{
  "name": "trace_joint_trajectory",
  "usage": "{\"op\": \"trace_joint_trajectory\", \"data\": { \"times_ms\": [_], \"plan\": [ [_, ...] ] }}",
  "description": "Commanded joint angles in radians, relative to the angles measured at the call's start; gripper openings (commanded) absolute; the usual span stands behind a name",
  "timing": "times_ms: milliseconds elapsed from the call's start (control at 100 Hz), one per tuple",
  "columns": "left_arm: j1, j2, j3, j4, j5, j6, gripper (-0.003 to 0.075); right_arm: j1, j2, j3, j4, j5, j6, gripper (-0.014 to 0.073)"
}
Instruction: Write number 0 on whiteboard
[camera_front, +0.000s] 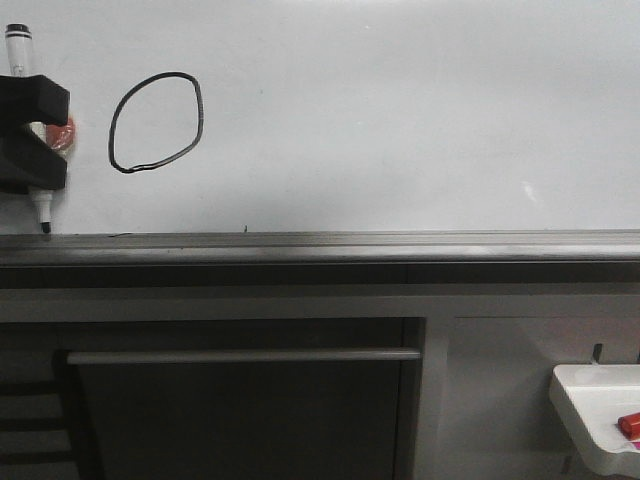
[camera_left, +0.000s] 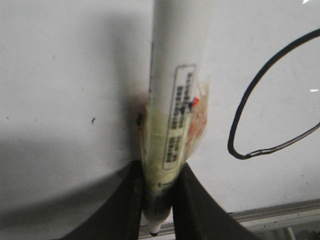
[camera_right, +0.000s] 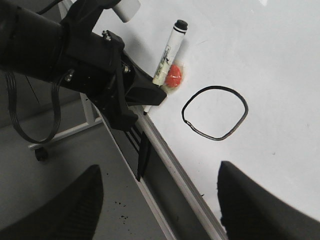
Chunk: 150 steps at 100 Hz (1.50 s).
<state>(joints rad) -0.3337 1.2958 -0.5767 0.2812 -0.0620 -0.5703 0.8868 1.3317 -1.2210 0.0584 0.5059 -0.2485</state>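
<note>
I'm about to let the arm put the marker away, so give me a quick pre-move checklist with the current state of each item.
1. Number 0 drawn as a closed loop on the whiteboard: ok.
2. Marker clamped in the left gripper: ok.
3. Marker tip lifted off the board: cannot tell; it sits just above the grey ledge.
4. Marker clear of the drawn line: ok, it is off to the side.
5. Right gripper open: ok.

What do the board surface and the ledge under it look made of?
Whiteboard: smooth, glossy white panel, with faint sheen; likely coated or laminate. Ledge: grey brushed metal, probably aluminium, with a long bright highlight.
</note>
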Motion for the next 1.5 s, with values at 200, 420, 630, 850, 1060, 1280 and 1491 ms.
{"op": "trace_joint_trajectory", "data": {
  "times_ms": [200,420,630,850,1060,1280,1491],
  "plan": [
    [-0.001,-0.027,-0.047,0.026,-0.094,-0.009,-0.002,-0.004,-0.036,-0.031,-0.011,-0.063,-0.001,0.0433],
    [-0.001,-0.055,-0.047,0.058,-0.089,-0.009,-0.002,-0.004,-0.036,-0.031,-0.011,-0.063,-0.001,0.0433],
    [-0.001,-0.036,-0.05,0.05,-0.057,-0.009,-0.002,-0.004,-0.036,-0.031,-0.011,-0.067,-0.001,0.0433],
    [-0.001,-0.032,-0.052,0.024,-0.043,-0.009,-0.002,-0.004,-0.036,-0.031,-0.011,-0.069,-0.001,0.0433],
    [-0.001,-0.032,-0.052,0.009,-0.057,-0.009,0.009,-0.004,-0.036,-0.031,-0.011,-0.069,-0.001,0.0433],
    [-0.001,-0.032,-0.052,0.013,-0.057,-0.009,0.0326,-0.004,-0.036,-0.031,-0.011,-0.067,-0.001,0.0433],
    [-0.001,-0.046,-0.052,0.059,-0.024,-0.009,0.0326,-0.004,-0.036,-0.031,-0.011,-0.067,-0.001,0.0433]
  ]
}}
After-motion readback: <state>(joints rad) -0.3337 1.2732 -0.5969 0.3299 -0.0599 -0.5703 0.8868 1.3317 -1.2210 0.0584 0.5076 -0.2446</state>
